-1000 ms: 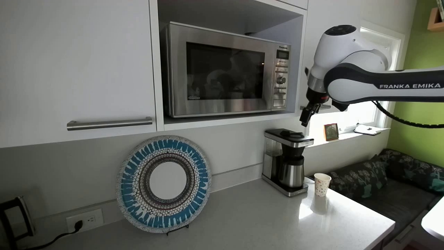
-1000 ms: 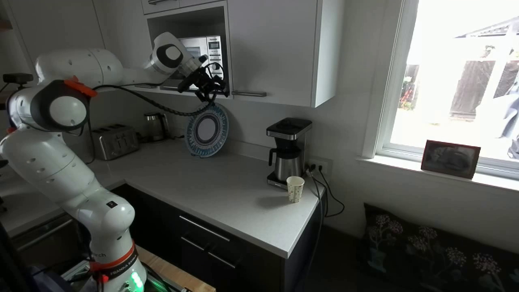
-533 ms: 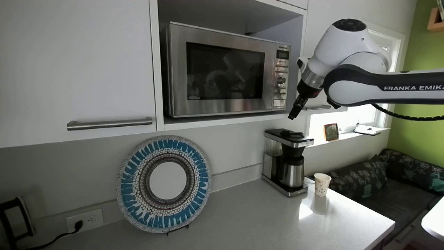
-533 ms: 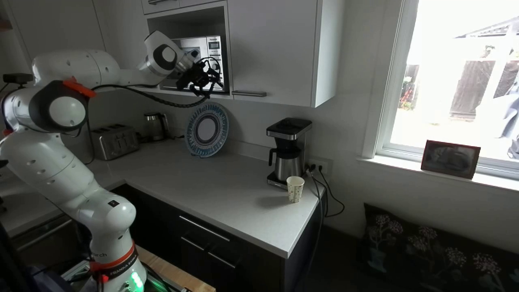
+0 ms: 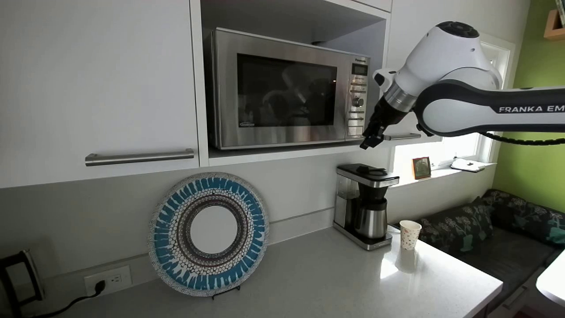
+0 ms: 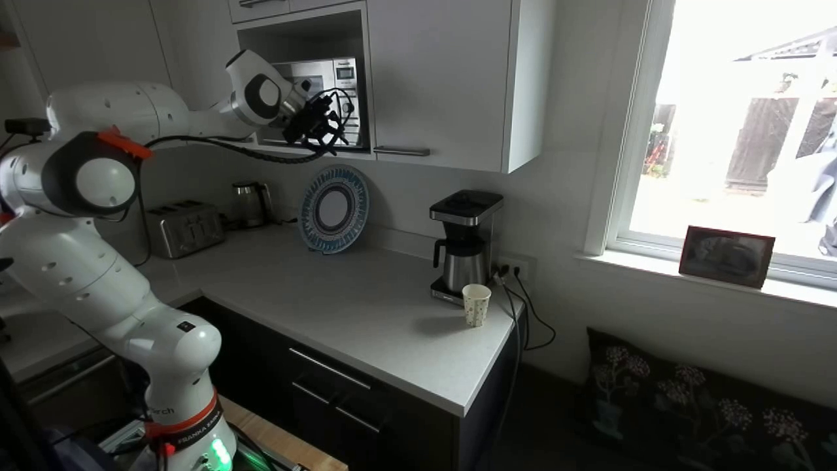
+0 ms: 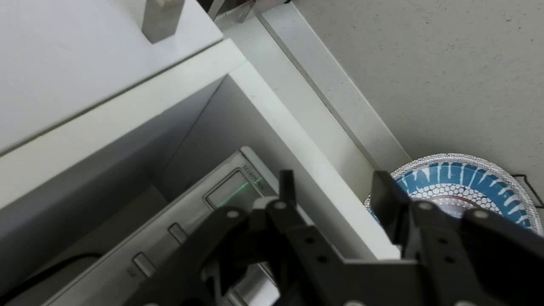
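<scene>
My gripper (image 7: 335,182) is open and empty, its black fingers apart. In both exterior views the gripper (image 5: 371,140) (image 6: 332,136) hangs in the air, tilted downward, near the control-panel end of the silver microwave (image 5: 287,134). The microwave (image 6: 344,73) stands in an open cabinet niche, its door shut. In the wrist view, the microwave's panel (image 7: 187,212) lies behind the left finger, and the niche's white edge (image 7: 289,123) runs between the fingers. A round blue-and-white patterned plate (image 5: 176,212) leans on the wall below and shows behind the right finger (image 7: 454,174). No contact is visible.
A coffee maker (image 5: 373,218) and a patterned paper cup (image 5: 410,235) stand on the counter (image 6: 366,314). A toaster (image 6: 185,229) and kettle (image 6: 250,204) stand farther along. Cabinet doors with bar handles (image 6: 401,151) flank the niche. A framed picture (image 6: 726,256) stands on the windowsill.
My gripper has moved left and slightly up in both exterior views, closer to the microwave's panel end, and has turned about its wrist. The microwave, plate, coffee maker and cup have not moved.
</scene>
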Controlling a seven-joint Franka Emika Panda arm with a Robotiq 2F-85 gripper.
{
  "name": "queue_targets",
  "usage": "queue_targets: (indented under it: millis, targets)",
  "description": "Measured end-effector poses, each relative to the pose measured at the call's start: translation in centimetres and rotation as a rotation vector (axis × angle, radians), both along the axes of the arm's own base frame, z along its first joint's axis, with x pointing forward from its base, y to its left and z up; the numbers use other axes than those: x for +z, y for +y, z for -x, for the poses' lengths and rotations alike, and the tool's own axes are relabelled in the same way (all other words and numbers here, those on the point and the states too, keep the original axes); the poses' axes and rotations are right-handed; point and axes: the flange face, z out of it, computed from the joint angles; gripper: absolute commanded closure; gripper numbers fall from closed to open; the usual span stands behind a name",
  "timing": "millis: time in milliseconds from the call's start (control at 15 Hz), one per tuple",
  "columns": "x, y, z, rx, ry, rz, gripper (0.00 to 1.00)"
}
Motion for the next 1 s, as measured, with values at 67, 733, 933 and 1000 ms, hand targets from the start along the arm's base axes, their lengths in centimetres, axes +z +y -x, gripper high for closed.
queue_targets:
  millis: [67,733,933,1000]
  targets:
    - [-0.4,0.0,0.0,0.014,0.013,0.004,0.62]
    - [0.7,-0.1,0.2,0.057,-0.042,0.116,1.00]
    - [0.8,0.1,0.7,0.132,-0.079,0.209,1.00]
    - [0.6,0.3,0.9,0.155,-0.091,0.226,1.00]
